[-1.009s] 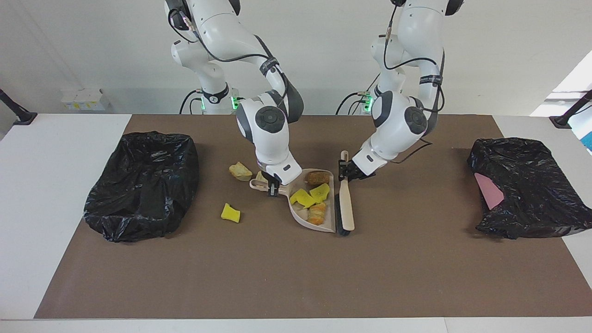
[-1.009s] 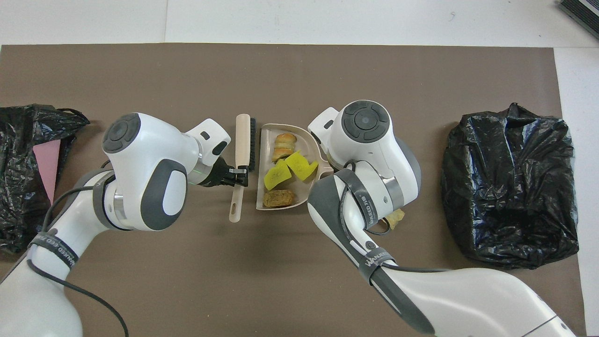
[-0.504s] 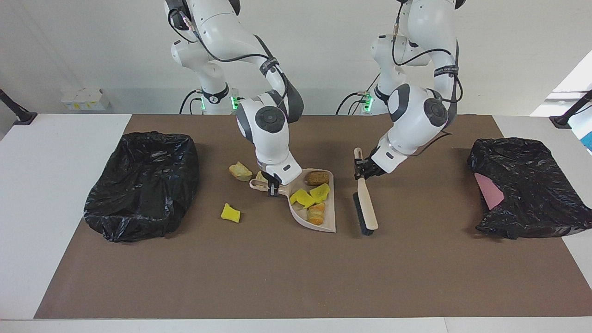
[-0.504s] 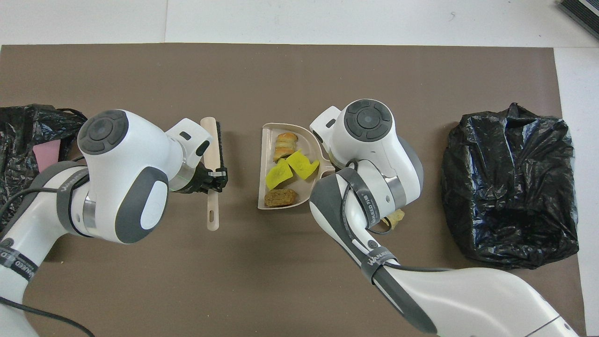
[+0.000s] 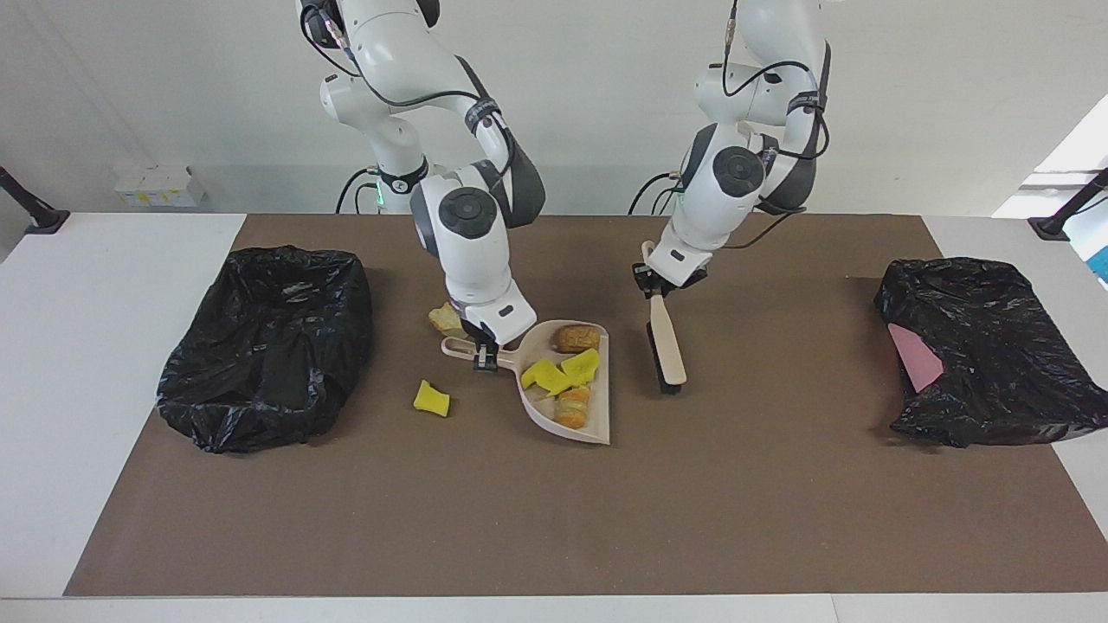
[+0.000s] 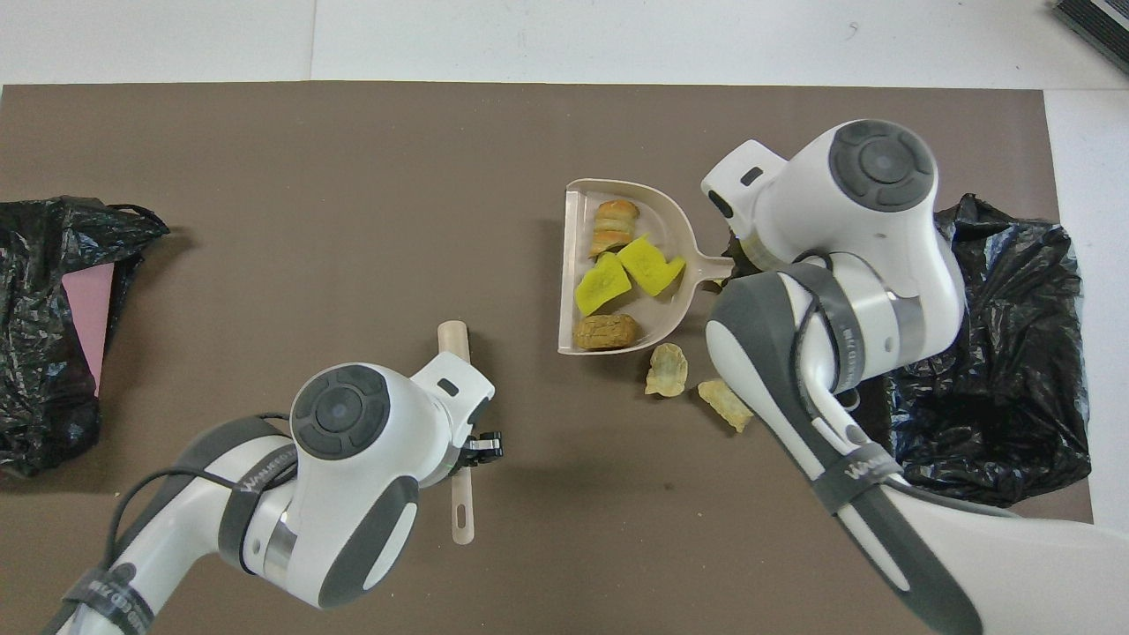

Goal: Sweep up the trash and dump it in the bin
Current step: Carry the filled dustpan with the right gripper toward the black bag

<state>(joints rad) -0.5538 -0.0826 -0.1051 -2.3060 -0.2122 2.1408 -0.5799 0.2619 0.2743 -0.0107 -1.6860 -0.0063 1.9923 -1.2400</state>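
Observation:
My right gripper is shut on the handle of the beige dustpan, which looks slightly raised over the mat. In the pan lie a brown lump, two yellow sponge bits and a bread-like chunk. Loose trash lies on the mat: a yellow bit and two beige chunks beside the pan. My left gripper is shut on the handle of the brush, whose head hangs tilted down beside the pan. A black-bagged bin stands at the right arm's end.
A second black bag with a pink sheet in it lies at the left arm's end of the table. The brown mat covers the table's middle. My right wrist hides the yellow bit in the overhead view.
My left gripper drew the brush away from the pan and lifted it back toward the robots. My right gripper shifted the loaded dustpan toward the right arm's end, uncovering the beige chunks.

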